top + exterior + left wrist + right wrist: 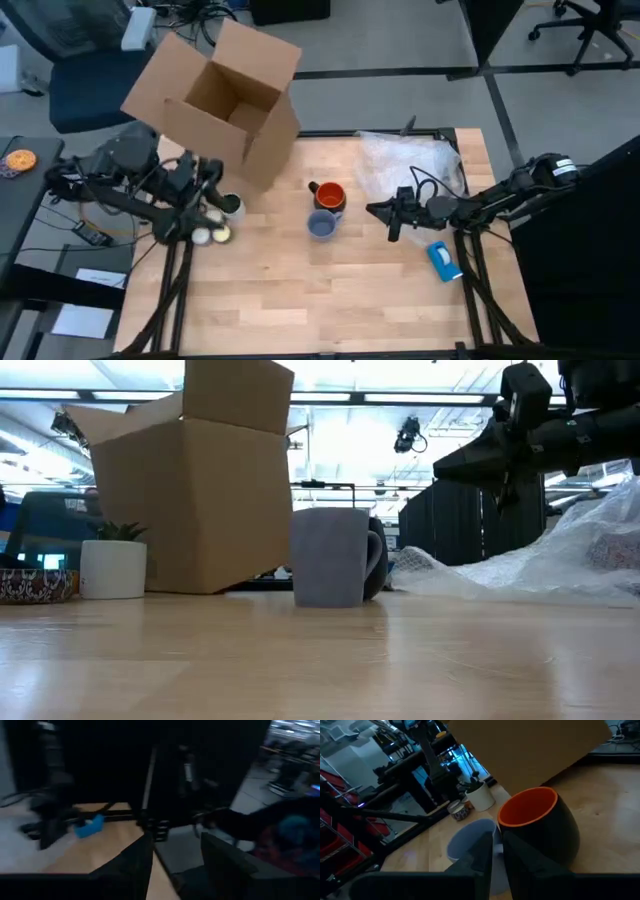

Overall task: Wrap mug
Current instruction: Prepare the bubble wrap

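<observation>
- Mug (328,196) upright near the table's (300,300) middle, orange inside up, dark handle toward the box (215,105) side; touching or just beside a grey mug (321,225) on its near side.
- Right gripper (382,212) just beside the mug on the wrap (410,160) side, held above the board, fingers pointing at the mug; by far the nearer arm.
- In the right wrist view, fingers (520,862) showing a narrow slit between them, neither wide apart nor clamped on anything; mug (540,822) straight ahead past the tips, grey mug (470,842) alongside it.
- Deciding relation: mug lies level along the right gripper's pointing line, so a short straight reach would likely meet its rounded wall first; grey mug close enough to be nudged.
- No long axis to align with: mug round, only the handle breaks the symmetry, and it faces away from the right gripper.
- Bubble wrap behind the right arm, close beside the mug; mug not yet on it.
- Left gripper (205,195) moving at the table's left edge near the box, by a small white pot (232,206); own wrist view shows the fingers (135,865) spread with nothing held.
- In the low view, orange mug mostly hidden behind the grey one (330,557).
</observation>
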Robot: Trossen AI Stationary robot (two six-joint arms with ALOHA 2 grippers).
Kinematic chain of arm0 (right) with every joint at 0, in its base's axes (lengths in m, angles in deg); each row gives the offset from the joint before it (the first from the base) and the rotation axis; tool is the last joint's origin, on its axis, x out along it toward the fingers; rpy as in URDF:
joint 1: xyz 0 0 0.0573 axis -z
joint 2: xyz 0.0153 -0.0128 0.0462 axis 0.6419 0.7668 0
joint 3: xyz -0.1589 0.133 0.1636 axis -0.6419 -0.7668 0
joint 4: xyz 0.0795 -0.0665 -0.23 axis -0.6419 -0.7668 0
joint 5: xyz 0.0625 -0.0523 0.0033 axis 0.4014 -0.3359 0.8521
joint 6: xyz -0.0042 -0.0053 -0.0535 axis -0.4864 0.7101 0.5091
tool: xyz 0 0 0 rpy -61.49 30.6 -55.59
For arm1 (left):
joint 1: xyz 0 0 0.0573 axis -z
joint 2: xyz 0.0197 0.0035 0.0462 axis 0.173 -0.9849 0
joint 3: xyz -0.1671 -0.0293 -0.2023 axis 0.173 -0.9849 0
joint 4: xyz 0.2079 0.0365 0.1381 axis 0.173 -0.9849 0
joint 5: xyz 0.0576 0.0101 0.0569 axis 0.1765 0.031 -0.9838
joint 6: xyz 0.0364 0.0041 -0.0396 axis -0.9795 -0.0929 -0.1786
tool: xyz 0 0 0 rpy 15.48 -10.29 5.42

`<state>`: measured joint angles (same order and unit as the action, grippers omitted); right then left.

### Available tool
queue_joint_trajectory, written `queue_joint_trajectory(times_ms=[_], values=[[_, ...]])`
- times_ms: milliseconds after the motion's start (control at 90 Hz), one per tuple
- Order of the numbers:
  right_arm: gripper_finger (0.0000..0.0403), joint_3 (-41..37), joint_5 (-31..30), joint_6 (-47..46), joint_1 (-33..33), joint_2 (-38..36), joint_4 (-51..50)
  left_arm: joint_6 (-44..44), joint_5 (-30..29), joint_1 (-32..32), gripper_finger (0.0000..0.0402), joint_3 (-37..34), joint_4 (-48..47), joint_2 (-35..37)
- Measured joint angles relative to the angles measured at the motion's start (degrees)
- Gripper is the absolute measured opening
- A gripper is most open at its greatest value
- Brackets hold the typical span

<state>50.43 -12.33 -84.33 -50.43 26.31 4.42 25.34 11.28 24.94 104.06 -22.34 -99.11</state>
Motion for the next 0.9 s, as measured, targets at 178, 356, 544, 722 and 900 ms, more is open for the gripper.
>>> queue_joint_trajectory(times_ms=[178,356,544,722,900], values=[[0.0020,0.00,0.07,-0.34,-0.04,0.00,0.01,-0.12,-3.17,6.78,0.0147,-4.13,6.18,-0.45],[0.0020,0.00,0.07,-0.37,-0.04,-0.01,0.01,-0.41,-7.04,14.99,0.0147,-5.52,9.23,-2.48],[0.0020,0.00,0.07,-0.39,-0.71,-0.01,0.00,-2.62,-18.13,25.65,0.0147,-6.33,9.36,-7.02],[0.0020,0.00,0.00,-0.07,-1.51,0.00,-0.01,-0.33,-26.34,32.94,0.0147,-6.36,9.30,-12.15],[0.0020,0.00,-0.04,-0.09,-1.51,0.00,0.10,7.45,-32.37,37.70,0.0147,-6.36,2.75,-17.56]])
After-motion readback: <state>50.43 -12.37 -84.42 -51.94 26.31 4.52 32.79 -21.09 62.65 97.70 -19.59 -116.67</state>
